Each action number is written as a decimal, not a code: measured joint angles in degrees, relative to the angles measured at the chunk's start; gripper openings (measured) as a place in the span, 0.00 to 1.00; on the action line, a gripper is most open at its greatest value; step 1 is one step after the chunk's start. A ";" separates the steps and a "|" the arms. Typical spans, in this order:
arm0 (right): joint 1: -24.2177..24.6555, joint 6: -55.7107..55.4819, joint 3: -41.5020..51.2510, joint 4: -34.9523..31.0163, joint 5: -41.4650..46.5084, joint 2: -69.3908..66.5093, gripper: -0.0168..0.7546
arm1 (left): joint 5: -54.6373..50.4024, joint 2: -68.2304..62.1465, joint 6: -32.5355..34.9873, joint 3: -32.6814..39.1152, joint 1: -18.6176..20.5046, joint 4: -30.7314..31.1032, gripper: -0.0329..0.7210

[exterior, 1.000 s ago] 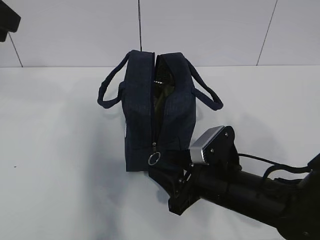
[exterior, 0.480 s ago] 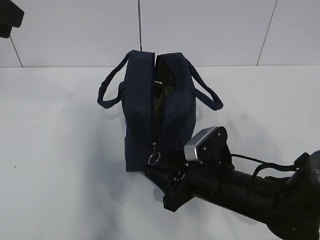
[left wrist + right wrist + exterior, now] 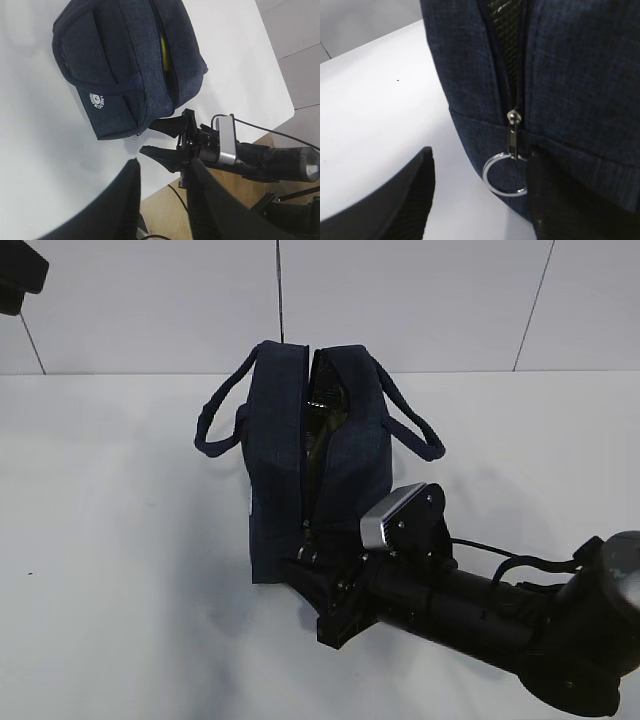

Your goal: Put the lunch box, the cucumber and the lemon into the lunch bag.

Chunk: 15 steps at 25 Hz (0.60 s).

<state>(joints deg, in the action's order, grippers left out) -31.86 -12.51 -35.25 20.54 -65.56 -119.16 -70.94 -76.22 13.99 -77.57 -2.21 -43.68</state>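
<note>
The dark navy lunch bag point(image 3: 280, 460) stands on end on the white table, its zipper partly open down the near side. In the left wrist view a strip of the yellow lemon point(image 3: 164, 50) shows through the slit of the lunch bag point(image 3: 125, 60). The lunch box and the cucumber are hidden. My right gripper point(image 3: 300, 575) is at the bag's lower end, open, with the silver ring pull point(image 3: 504, 176) between its jaws, close to the right finger point(image 3: 555, 200). My left gripper point(image 3: 164, 165) hangs high above the table, open and empty.
The bag's two loop handles point(image 3: 412, 425) stick out to either side. The table's near edge point(image 3: 165, 176) runs under the right arm point(image 3: 480, 610), with wooden floor and cables below it. A tiled wall point(image 3: 400, 300) closes the back.
My right gripper has moved left and forward up against the bag's lower end, so the ring pull now sits between its fingers. The bag and the left gripper have stayed put.
</note>
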 joint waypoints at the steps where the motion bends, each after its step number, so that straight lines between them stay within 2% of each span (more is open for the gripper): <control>1: 0.00 -0.10 -0.04 0.00 0.00 -0.13 0.59 | 0.00 0.00 0.00 0.00 0.00 0.00 0.35; 15: 0.00 0.28 -0.14 -2.76 2.52 -0.13 0.59 | 0.00 0.00 0.00 0.00 0.00 0.00 0.35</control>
<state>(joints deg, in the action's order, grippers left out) -31.86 -12.23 -35.38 17.78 -63.04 -119.29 -70.94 -76.22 13.99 -77.57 -2.21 -43.68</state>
